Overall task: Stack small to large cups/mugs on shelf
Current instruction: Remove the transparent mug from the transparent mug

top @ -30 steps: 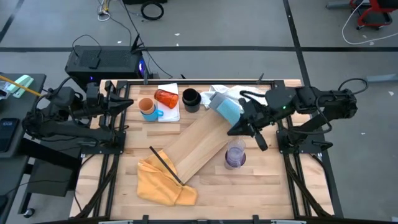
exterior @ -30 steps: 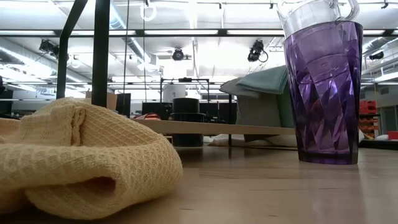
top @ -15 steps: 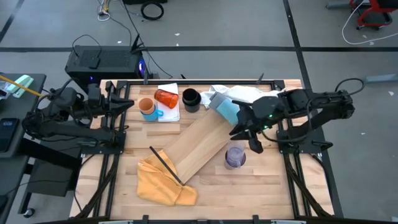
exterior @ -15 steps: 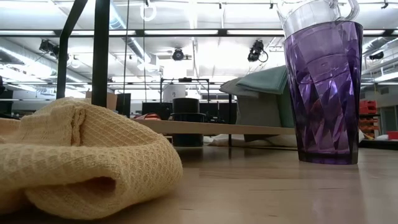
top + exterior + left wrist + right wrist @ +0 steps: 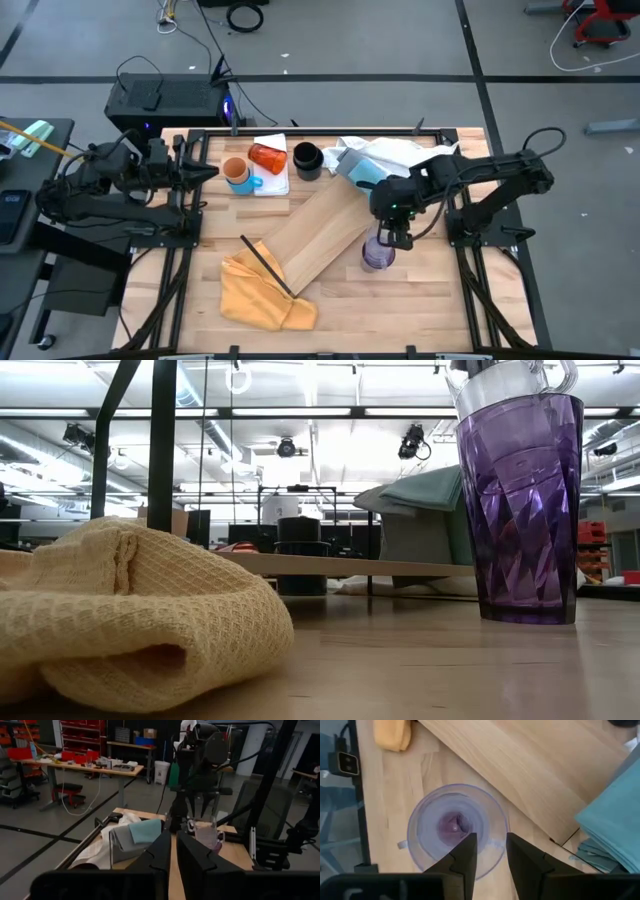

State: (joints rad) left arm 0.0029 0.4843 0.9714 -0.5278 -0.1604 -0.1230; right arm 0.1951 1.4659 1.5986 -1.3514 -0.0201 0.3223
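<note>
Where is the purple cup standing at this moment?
In the high view, the purple cup stands on the table's right half, beside the wooden board, directly under the right claw.

The right gripper (image 5: 392, 240) hangs over the purple cup (image 5: 377, 253), blocking any way down onto it from above. The wooden board (image 5: 318, 237) runs diagonally just beside the cup, closing off its inner side. The yellow cloth (image 5: 262, 290) covers the board's near end. Toward the back, the blue mug (image 5: 240, 175), red-orange tumbler (image 5: 267, 157) and black mug (image 5: 306, 158) crowd close together. The tabletop (image 5: 420, 295) in front of the purple cup lies open.
</note>
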